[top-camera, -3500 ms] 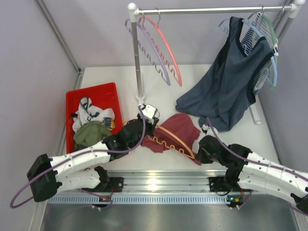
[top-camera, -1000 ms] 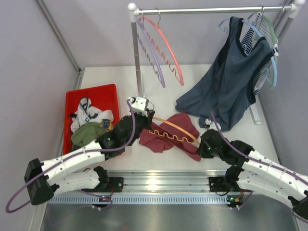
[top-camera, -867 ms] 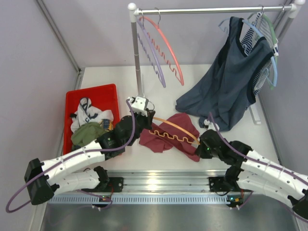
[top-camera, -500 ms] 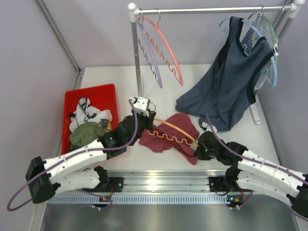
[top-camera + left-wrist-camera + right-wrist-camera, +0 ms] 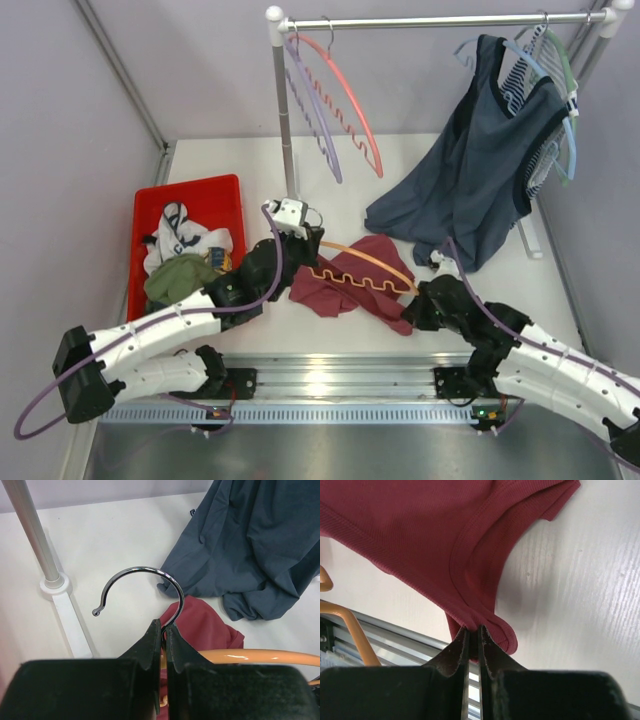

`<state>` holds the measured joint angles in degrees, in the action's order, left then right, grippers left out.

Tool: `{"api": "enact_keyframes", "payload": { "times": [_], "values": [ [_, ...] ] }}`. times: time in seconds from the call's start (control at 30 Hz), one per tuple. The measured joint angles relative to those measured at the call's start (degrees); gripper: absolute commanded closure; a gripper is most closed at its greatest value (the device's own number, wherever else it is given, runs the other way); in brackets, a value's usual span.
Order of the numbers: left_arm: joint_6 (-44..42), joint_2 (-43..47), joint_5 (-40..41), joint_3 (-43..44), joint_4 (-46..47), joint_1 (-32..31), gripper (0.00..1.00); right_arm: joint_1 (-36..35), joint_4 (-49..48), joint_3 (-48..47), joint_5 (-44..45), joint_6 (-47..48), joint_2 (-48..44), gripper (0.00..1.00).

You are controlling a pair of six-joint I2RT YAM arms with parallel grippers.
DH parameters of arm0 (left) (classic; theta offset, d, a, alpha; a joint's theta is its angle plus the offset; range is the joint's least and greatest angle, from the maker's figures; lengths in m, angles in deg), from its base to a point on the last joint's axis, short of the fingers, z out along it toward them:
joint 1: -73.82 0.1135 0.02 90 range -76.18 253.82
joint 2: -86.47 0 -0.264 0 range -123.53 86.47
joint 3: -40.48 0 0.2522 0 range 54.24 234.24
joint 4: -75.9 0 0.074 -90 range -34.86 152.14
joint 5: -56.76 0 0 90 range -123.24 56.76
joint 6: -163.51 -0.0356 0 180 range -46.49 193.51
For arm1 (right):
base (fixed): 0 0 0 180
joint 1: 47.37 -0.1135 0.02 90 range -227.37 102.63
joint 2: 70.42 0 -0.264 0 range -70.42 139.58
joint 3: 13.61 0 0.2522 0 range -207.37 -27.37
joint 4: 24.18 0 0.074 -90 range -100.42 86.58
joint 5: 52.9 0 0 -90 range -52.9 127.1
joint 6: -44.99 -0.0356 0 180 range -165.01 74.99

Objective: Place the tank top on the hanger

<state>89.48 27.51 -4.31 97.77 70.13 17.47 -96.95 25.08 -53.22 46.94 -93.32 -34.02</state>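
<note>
The tank top [image 5: 335, 298], spread at six o'clock on the table [image 5: 240, 160], is pinched by its five o'clock edge in the right gripper [image 5: 472, 630], and could be slipped out if tugged by the hanger [image 5: 365, 258] clamped at its hook in the left gripper [image 5: 161, 629].

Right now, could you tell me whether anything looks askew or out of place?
Yes: the dark blue-grey top hangs lopsided from the rail, its hem slumped onto the table. The tank top lies crumpled with the orange hanger across it.

Both pinch closed: left end effector [image 5: 161, 626] (high), right end effector [image 5: 472, 630] (low).
</note>
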Motion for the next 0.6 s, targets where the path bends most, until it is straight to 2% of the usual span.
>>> {"api": "enact_keyframes", "payload": {
  "times": [0.4,0.6],
  "values": [
    [0.96,1.99,0.92,0.0,1.95,0.0,1.0,1.86,-1.77,4.74,-1.11,-2.93,-10.69,1.0],
    [1.97,2.84,0.94,0.0,2.8,0.0,1.0,2.62,-4.2,6.93,-3.19,-3.41,-10.1,1.0]
  ]
}}
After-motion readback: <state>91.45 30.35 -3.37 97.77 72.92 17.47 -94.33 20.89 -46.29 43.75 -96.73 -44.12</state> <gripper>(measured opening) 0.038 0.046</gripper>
